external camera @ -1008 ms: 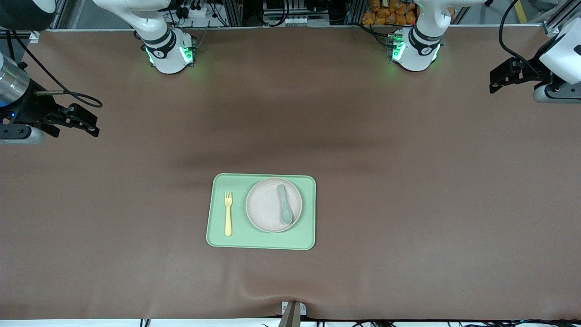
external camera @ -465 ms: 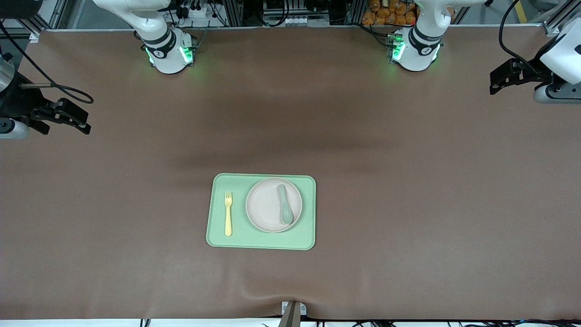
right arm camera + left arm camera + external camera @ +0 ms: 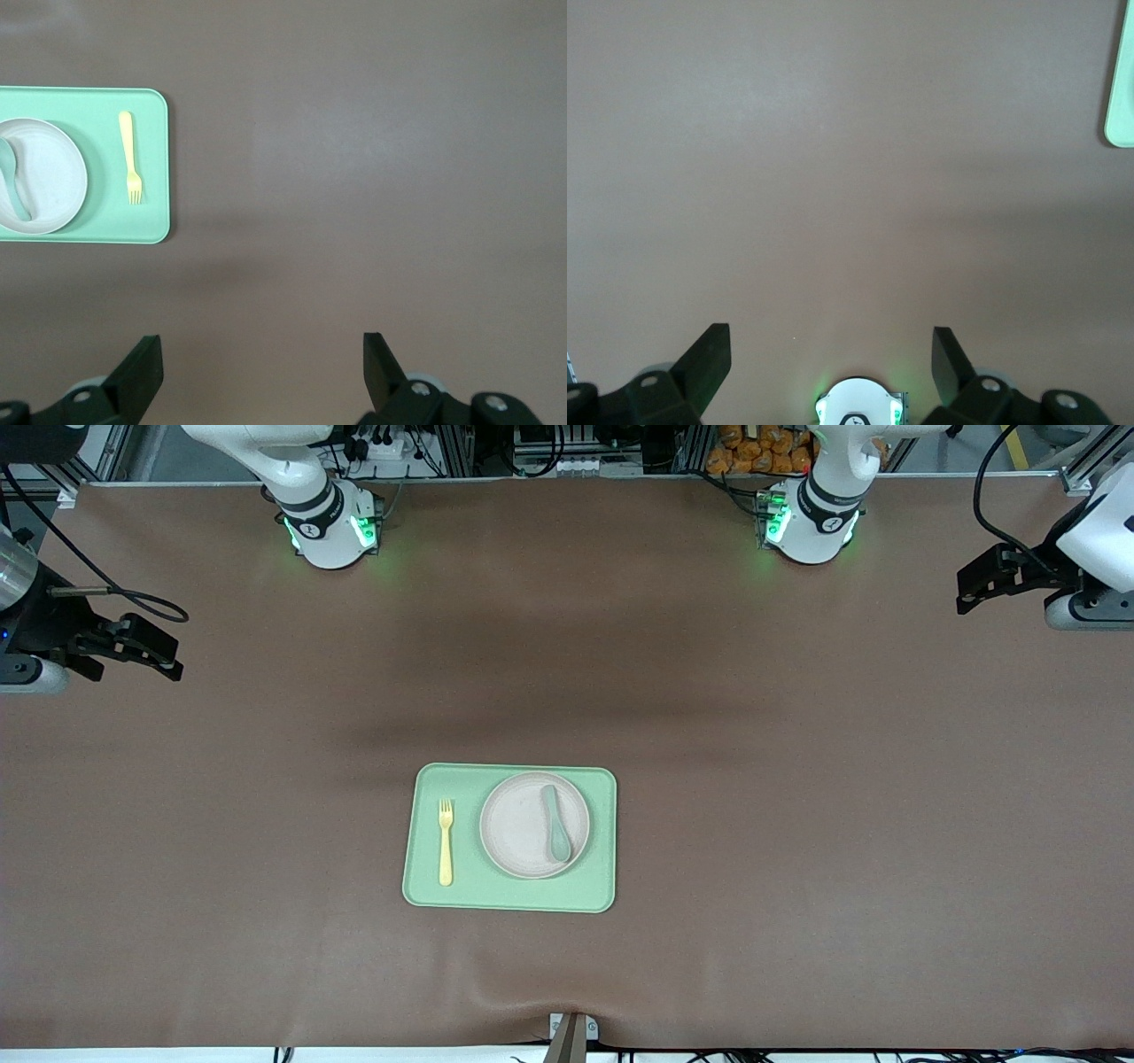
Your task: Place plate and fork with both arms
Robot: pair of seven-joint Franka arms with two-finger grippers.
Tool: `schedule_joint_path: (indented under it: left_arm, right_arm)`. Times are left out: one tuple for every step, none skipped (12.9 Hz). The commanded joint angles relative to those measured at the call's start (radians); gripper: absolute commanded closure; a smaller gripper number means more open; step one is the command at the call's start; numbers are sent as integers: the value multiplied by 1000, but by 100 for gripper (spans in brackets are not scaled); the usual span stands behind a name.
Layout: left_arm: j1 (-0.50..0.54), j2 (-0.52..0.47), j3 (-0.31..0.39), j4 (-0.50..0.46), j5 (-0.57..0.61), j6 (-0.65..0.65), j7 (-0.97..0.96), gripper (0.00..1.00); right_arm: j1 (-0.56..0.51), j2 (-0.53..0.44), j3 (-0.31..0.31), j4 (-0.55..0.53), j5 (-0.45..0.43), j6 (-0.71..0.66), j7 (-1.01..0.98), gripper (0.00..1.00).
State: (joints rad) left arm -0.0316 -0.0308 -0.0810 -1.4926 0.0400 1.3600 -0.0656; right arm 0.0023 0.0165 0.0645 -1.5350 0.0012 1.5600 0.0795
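— Both sets of jaws gape wide, holding nothing. Where's the tray (image 3: 509,899)?

— Mid-table, nearest the front camera. On it lie the fork (image 3: 446,841) and, beside it, the plate (image 3: 518,837) carrying a spoon (image 3: 556,824).

— And the grippers?

— Left gripper (image 3: 979,584) hovers well off toward its end; right gripper (image 3: 151,651) likewise.

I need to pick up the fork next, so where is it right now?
In the front view the fork lies flat on the green tray, beside the plate, toward the right arm's end of the tray, tines pointing toward the robots' bases.
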Motion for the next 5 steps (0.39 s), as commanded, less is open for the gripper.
schedule_joint_path:
  left_arm:
    - [9,-6,1,9,-15,4,-33,0]
    - [13,-6,6,9,-15,4,-33,0]
    - [19,-6,7,9,-17,4,-33,0]
    - [19,-6,7,9,-17,4,-34,0]
    - [19,-6,6,9,-19,4,-34,0]
  right_arm:
    - [-7,-39,-8,-42,5,12,3,0]
    - [-10,-38,-8,-40,5,12,3,0]
    - [-10,-38,-6,-40,6,8,3,0]
    - [-8,-39,-6,-40,6,6,3,0]
    - [-8,-38,-6,-40,6,5,3,0]
